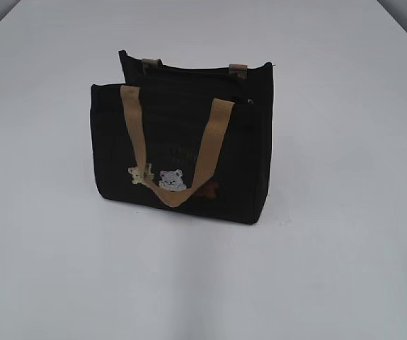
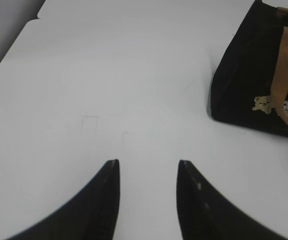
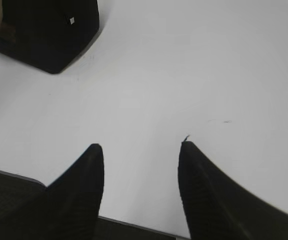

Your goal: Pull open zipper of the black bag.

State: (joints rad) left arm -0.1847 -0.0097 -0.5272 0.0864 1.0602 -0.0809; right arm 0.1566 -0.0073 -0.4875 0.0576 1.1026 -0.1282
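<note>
The scene is lit brightly and evenly from above. The white bench [image 1: 345,269] is nearly washed out, and only a faint, soft shadow is cast beside the black bag [image 1: 182,142]. Detail in the dark fabric is lost. Mild softness and grain are seen throughout, especially in both wrist views.

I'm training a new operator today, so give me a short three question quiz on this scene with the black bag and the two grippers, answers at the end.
1. True or false: the left gripper is holding the black bag.
2. Multiple choice: the tan front handle is A) standing upright, B) hanging down the bag's front, C) held by the right gripper.
3. Fill in: both grippers hover over the white ____.

Key:
1. False; its jaws are open over bare table, apart from the bag.
2. B.
3. Table.
</note>
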